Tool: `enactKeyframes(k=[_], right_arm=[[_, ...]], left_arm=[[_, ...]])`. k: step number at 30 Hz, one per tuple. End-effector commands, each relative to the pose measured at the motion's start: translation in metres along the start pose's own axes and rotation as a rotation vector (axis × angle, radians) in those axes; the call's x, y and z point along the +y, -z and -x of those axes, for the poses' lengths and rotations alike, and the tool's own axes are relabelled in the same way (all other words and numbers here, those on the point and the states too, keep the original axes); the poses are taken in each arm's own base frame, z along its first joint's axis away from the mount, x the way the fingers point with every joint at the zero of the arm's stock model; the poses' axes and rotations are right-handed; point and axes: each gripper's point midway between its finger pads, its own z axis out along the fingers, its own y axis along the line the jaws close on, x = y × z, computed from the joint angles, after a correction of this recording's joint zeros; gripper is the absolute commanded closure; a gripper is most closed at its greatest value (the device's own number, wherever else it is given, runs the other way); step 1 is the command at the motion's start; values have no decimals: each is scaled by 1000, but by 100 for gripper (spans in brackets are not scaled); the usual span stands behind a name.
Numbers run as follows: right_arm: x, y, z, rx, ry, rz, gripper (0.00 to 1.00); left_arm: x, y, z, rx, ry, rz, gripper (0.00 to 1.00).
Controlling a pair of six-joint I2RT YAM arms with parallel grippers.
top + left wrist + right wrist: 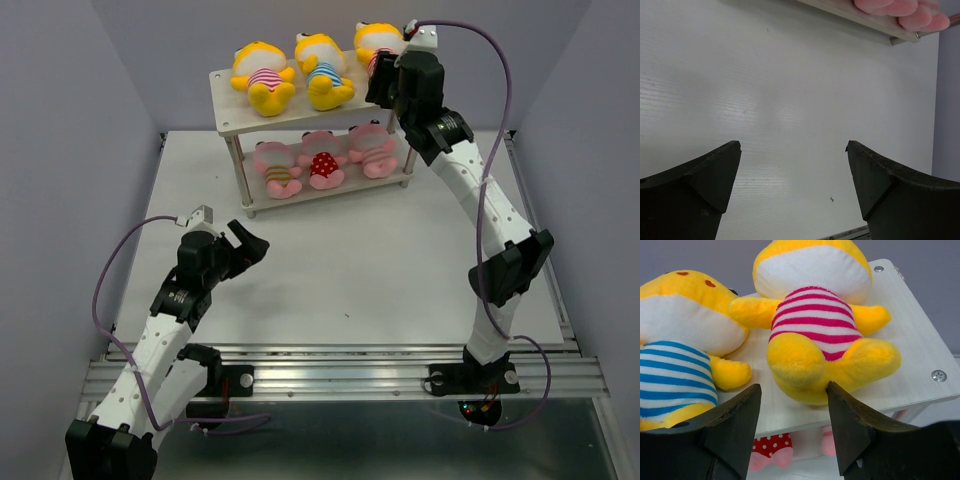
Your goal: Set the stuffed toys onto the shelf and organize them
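Toy (815, 315) lies just ahead of right gripper (793, 387), jaws spread (top shelf (912, 347)).

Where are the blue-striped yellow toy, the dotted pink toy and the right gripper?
blue-striped yellow toy (325, 75), top view, on its belly.
dotted pink toy (322, 165), top view, on its belly.
right gripper (792, 389), right wrist view, midway between fingertips.

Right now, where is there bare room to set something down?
The white table lies bare between the shelf and the left end effector. The shelf is crowded: three yellow toys fill its top board, three pink toys the lower.
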Motion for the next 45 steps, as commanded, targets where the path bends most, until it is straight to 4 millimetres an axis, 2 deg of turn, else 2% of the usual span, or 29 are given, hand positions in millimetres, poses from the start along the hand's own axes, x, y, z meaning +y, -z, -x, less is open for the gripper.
enactKeyframes(k=[1,3,4,8,9,10,14,15,16,17,18,19,20,21,22,23,25,26,27,28,29,32,33,34,35,39,45], right_arm=[[14,30,51,-111,-69,82,37],[15,34,55,-124,-79,92,34],[14,34,50,-113,-73,92,27],[8,42,50,-111,-76,77,14],[7,48,55,-119,-83,78,3],[5,50,51,-108,-79,75,0],[-6,70,58,-125,-96,59,0],[-11,70,42,-95,-88,46,0],[-17,84,50,-117,-96,39,0],[-21,91,49,-118,-105,30,0],[-31,90,26,-87,-97,-2,0],[-37,95,20,-88,-102,-16,0],[-45,114,30,-122,-120,-22,0],[-59,115,2,-92,-118,-74,0],[-67,121,-4,-91,-123,-98,0],[-83,138,0,-120,-152,-151,0],[-103,150,-18,-110,-167,-222,0],[-116,153,-51,-60,-151,-268,0],[-128,165,-54,-79,-199,-307,0],[-134,170,-66,-68,-209,-326,0],[-144,173,-99,-20,-199,-350,0],[-154,190,-124,-12,-253,-350,0],[-160,193,-148,22,-247,-364,0],[-162,197,-151,20,-251,-355,0],[-167,200,-169,50,-228,-367,0],[-178,206,-191,91,-177,-397,0],[-184,211,-205,105,-208,-424,0]], left_arm=[[-12,4,14,-47,-25,-36,1],[-12,4,14,-46,-24,-35,1],[-13,4,14,-45,-24,-36,1],[-12,4,13,-39,-24,-33,1],[-13,5,14,-42,-24,-34,1],[-13,5,14,-42,-24,-34,1],[-12,6,14,-43,-22,-29,1],[-12,7,15,-46,-20,-26,1],[-11,7,14,-45,-18,-20,1],[-10,8,15,-46,-18,-17,1],[-11,8,15,-48,-17,-17,1],[-10,9,16,-51,-16,-14,1],[-10,9,16,-50,-17,-12,1],[-9,9,17,-51,-14,-5,1],[-10,10,17,-53,-13,-5,1],[-9,11,18,-57,-10,4,1],[-8,13,20,-67,-6,14,1],[-8,13,21,-71,-3,16,1],[-6,15,23,-79,1,27,1],[-5,15,23,-81,2,31,1],[-5,15,23,-84,3,34,1],[-2,18,25,-97,15,48,1],[-2,19,24,-93,18,50,1],[3,19,28,-117,23,76,1],[4,19,29,-124,24,86,1],[5,20,31,-133,32,96,1],[6,18,32,-138,45,104,1]])
